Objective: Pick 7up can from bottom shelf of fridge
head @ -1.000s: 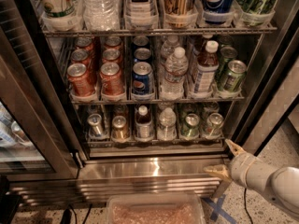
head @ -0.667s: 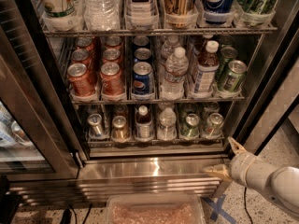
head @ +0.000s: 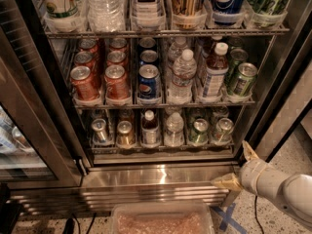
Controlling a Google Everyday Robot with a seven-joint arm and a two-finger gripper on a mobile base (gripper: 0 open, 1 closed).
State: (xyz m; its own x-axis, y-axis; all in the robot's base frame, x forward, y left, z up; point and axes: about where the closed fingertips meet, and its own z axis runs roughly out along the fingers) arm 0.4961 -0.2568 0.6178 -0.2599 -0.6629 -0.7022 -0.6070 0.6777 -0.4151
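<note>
Low in the fridge (head: pixel 156 177), on the bottom shelf (head: pixel 161 149), the 7up can (head: pixel 199 132) sits right of a water bottle (head: pixel 174 129); it is green with a silver top. Outside the fridge's lower right corner, the gripper (head: pixel 229 163) hangs empty, fingers spread.

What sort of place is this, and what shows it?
Likely a shop or canteen: a display fridge with lanes of cans and bottles; the pincer sits open at its lower right.
</note>
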